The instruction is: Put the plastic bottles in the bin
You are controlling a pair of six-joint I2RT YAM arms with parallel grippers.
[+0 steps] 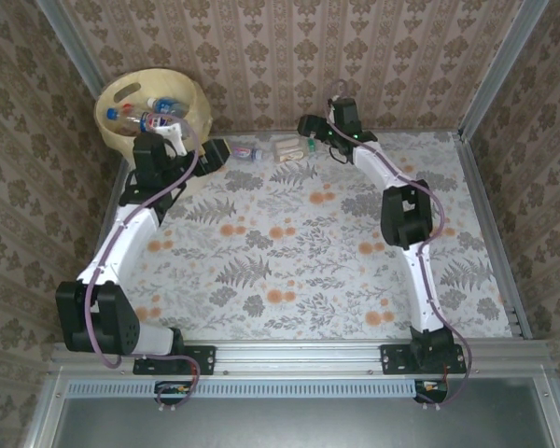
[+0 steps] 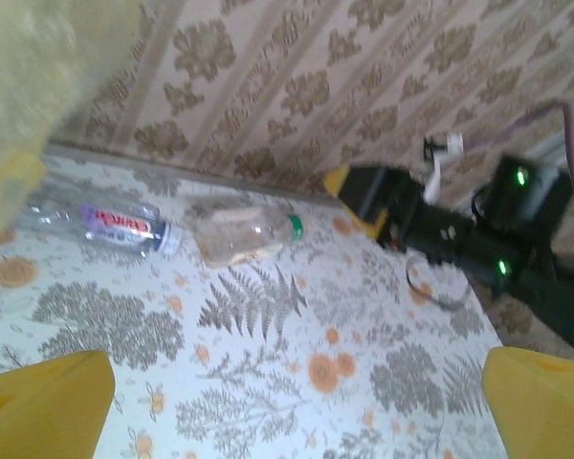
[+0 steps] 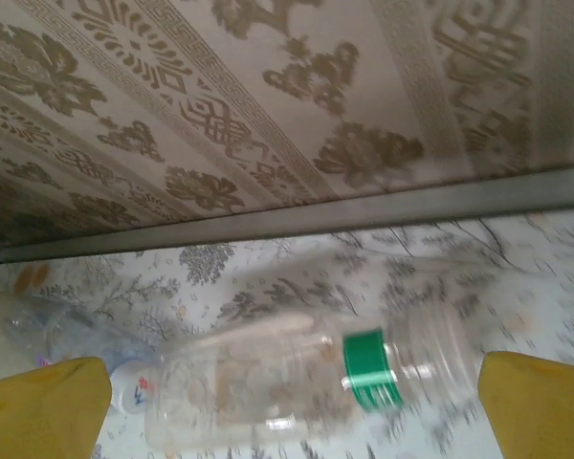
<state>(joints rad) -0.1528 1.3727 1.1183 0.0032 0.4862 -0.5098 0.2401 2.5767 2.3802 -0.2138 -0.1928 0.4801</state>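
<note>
**Grippers.** The right gripper (image 1: 310, 132) has its jaws wide and holds nothing. It is poised at the far edge of the table (image 1: 289, 271), just beside the green-cap bottle (image 1: 289, 147). The left gripper (image 1: 208, 157) is also wide and empty, close to the bin (image 1: 198, 105) and near the red-label bottle (image 1: 245, 152).

**Task items.** Both loose bottles lie on their sides along the back wall (image 1: 355, 56). Several more bottles (image 1: 154, 117) are in the bin already.

**Step in hand, as I judge it.** The right arm is about to take the green-cap bottle.
- The right wrist view has the bottle lying lengthwise between the yellow fingertips (image 3: 43, 406), cap toward one pad.
- Closing like that would pinch it end to end.
- It would be better to turn the wrist and close across the body at mid-length.
- The squeeze should be gentle, since the thin plastic will likely buckle.

**Views compared.**
- The top view gives the bin's contents and the route to it across the left arm's side.
- The left wrist view shows the two loose bottles apart, not touching, with the right gripper beyond them.
- The right wrist view gives the cap and ribbed neck in detail. A pale shape at its left edge may be the red-label bottle, but the blur is too heavy to be sure.
</note>
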